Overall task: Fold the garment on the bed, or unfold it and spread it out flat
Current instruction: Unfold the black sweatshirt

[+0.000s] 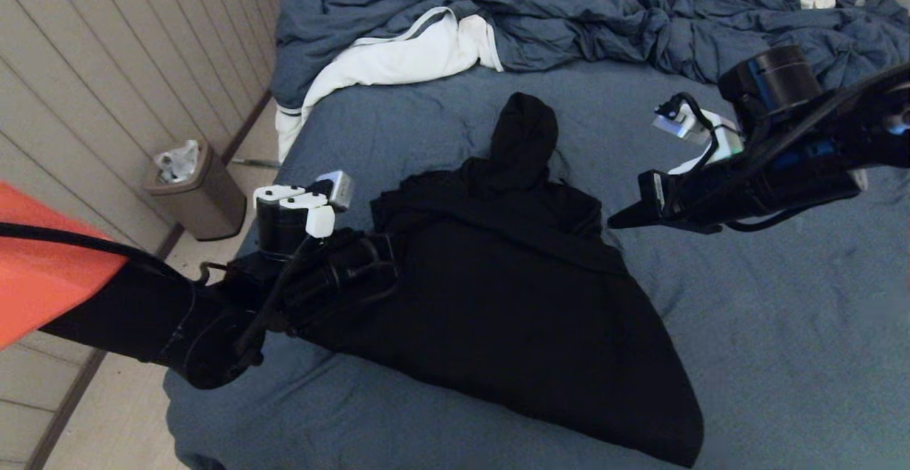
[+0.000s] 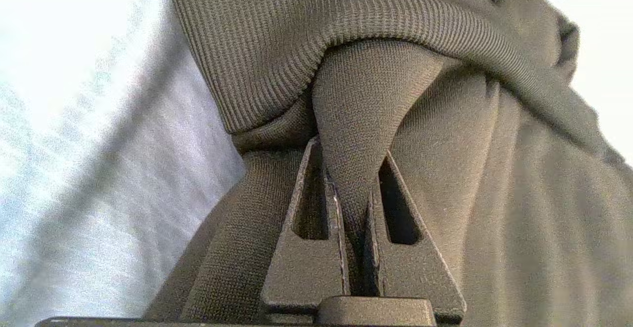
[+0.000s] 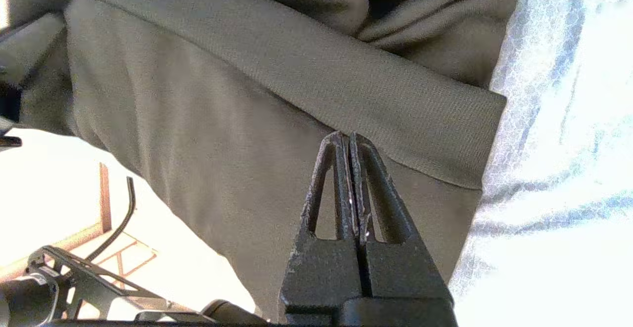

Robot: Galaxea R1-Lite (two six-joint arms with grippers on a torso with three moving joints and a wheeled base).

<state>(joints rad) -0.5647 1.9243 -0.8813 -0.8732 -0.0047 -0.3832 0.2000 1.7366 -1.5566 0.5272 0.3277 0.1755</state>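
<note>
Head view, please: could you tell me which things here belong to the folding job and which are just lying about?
Job:
- black hoodie
- bed
- left gripper, shut on the hoodie
- right gripper, shut, empty

Lying about:
- blue-grey comforter
- white cloth
- waste bin

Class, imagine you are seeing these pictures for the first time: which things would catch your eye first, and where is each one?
The black hoodie lies in the middle of the bed, its hood pointing at the rumpled comforter at the far end. The left gripper is shut on a fold of the hoodie at its left edge, beside a ribbed cuff. The right gripper, shut and holding nothing, hangs by the hoodie's right shoulder.
</note>
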